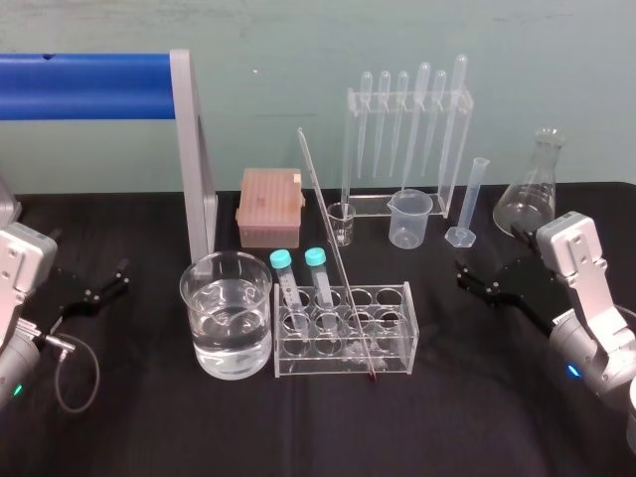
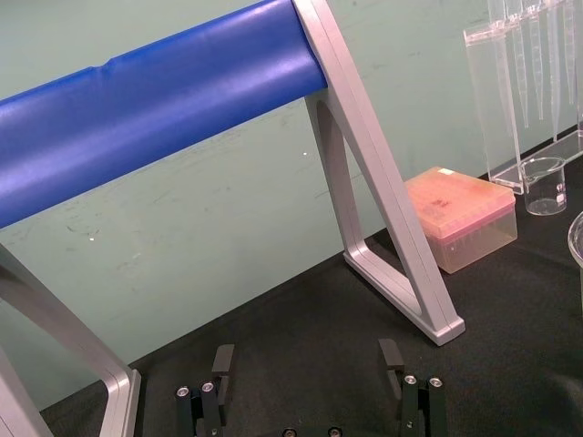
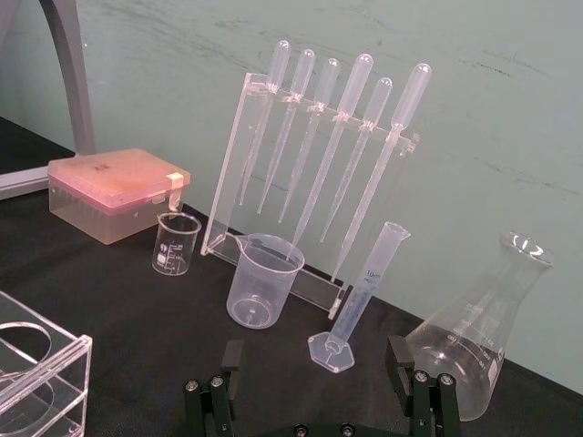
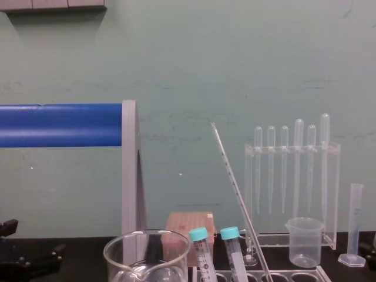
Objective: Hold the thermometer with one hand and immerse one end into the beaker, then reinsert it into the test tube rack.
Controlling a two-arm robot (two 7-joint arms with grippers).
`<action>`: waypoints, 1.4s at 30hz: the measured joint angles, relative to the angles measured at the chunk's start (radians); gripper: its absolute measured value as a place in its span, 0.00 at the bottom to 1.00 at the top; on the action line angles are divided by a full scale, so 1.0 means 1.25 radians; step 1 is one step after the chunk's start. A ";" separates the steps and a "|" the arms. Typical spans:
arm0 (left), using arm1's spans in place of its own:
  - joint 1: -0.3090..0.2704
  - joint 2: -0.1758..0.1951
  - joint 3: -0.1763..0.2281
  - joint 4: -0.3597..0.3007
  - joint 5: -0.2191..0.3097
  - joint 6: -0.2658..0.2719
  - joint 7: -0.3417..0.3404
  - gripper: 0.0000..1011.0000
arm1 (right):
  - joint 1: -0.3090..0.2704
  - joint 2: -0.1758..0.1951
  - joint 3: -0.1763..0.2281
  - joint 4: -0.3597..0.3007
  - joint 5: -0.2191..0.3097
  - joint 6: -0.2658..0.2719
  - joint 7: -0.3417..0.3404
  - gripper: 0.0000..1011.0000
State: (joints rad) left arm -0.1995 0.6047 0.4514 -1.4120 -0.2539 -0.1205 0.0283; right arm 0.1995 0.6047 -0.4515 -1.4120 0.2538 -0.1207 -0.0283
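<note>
Toward the right end of the test tube rack (image 1: 396,348), the thermometer (image 1: 336,253) stands with its reddish foot down on the rack's floor. Its long stem slants up and back toward the robot's left, bare above the top plate. The beaker (image 1: 204,298), partly filled with clear liquid, stands just beside the rack on the robot's left.

The right gripper (image 1: 475,280) hovers low over the desk (image 1: 298,427) to the right of the rack, jaws spread, with nothing between it and the stem. The left gripper (image 1: 91,291) sits low near the desk's left edge, jaws spread as well, with the beaker standing between it and the thermometer.

From where I stand the right arm looks better placed. It would need to close across that slanted stem above the rack and draw it out along the lean.
</note>
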 joint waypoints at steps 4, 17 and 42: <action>0.000 0.000 0.000 0.000 0.000 0.000 0.000 1.00 | 0.000 0.000 0.000 0.000 0.000 0.000 0.000 0.99; 0.000 0.000 0.000 0.000 0.000 0.000 0.000 1.00 | 0.000 0.000 0.000 0.000 0.000 0.000 0.000 0.99; 0.000 0.000 0.000 0.000 0.000 0.000 0.000 1.00 | 0.000 0.000 0.000 0.000 0.000 0.000 0.000 0.99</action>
State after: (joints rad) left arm -0.1995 0.6047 0.4514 -1.4120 -0.2539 -0.1205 0.0283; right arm 0.1995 0.6047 -0.4514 -1.4119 0.2539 -0.1206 -0.0283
